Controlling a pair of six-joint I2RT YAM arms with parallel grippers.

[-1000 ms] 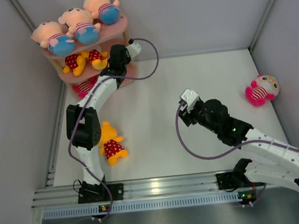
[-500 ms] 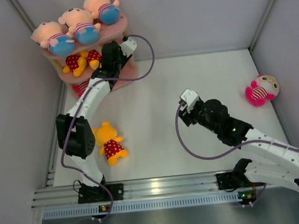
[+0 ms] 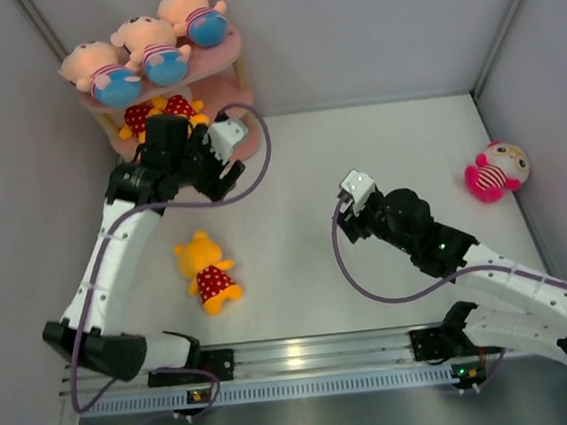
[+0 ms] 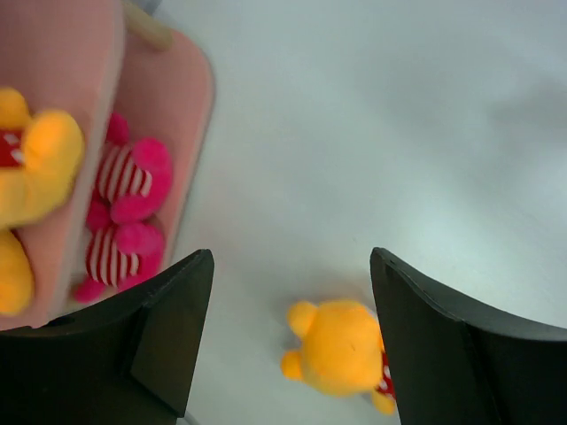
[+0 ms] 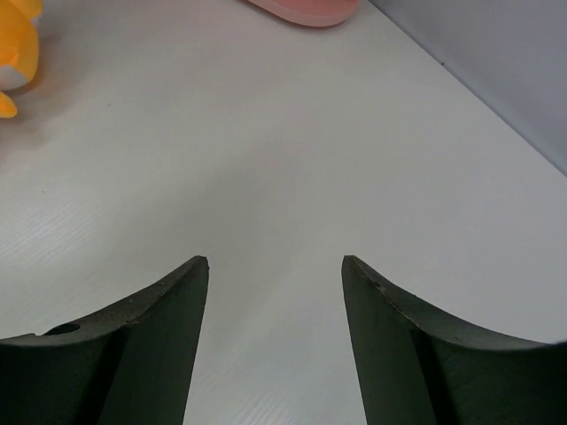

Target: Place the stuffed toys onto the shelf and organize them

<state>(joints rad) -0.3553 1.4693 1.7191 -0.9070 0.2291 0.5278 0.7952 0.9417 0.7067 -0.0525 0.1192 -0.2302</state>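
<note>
A small pink shelf with three oval boards and light wooden posts (image 3: 219, 66) stands in the far left corner of the white tabletop (image 3: 357, 145). On the top board of the shelf, three soft dolls with peach faces, striped shirts and blue shorts (image 3: 147, 47) lie side by side. On the middle board lie yellow plush bears in red dotted clothes (image 3: 158, 112). In the left wrist view, two pink plush dolls in red and white stripes (image 4: 124, 212) lie on the bottom board, close to its edge. The left tool (image 4: 292, 266) hangs just in front of the shelf, by its lower boards, with its two black fingers apart and nothing between them. Another yellow plush bear in a red dotted outfit (image 3: 207, 272) lies on the tabletop in front of the shelf, nearer the arm bases. A third pink plush doll in red and white stripes (image 3: 495, 170) lies well apart from the shelf, by the right wall. The right tool (image 5: 275, 266) sits between the shelf and that doll, over bare tabletop, its fingers spread and holding nothing.
</note>
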